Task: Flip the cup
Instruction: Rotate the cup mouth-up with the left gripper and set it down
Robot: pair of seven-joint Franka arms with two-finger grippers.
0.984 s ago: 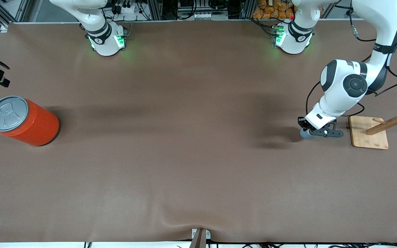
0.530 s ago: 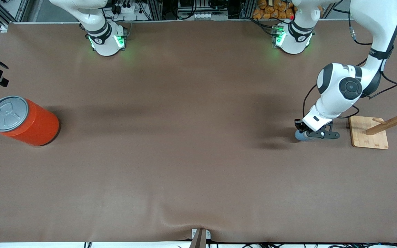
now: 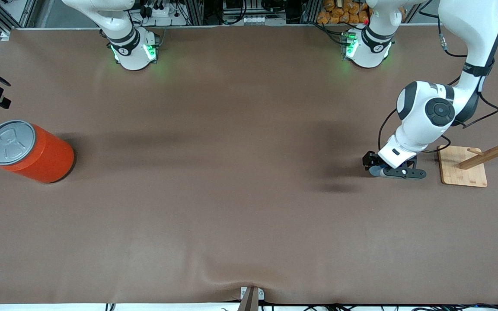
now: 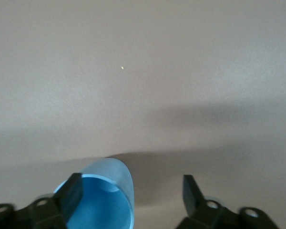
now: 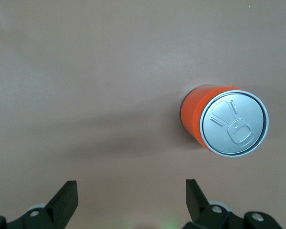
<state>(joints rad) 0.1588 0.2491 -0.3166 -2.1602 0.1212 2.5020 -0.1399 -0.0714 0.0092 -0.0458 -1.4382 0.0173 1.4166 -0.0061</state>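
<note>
— Blue plastic is what we spot first: the cup (image 4: 105,200) stands mouth up on the brown table (image 3: 231,194), toward the left arm's end, its deeper blue inside showing in the left wrist view.

— We agree. From the front we only catch a sliver of it (image 3: 374,172) under the left gripper (image 3: 381,168). How do its fingers stand?

— We see them spread wide apart. One fingertip (image 4: 72,190) is at the cup's rim and the other (image 4: 190,191) stands well clear over bare table, so we call the cup released, not gripped.

— Just beside the gripper, farther toward the left arm's end, we note a wooden rack (image 3: 478,160) on a square base.

— And well apart, at the right arm's end, we see the orange can (image 3: 28,151) standing upright with its grey pull-tab lid on top.

— Our right wrist view looks straight down on that can (image 5: 224,121). The right gripper (image 5: 131,198) waits high over the table near it, fingers spread and holding nothing.
</note>
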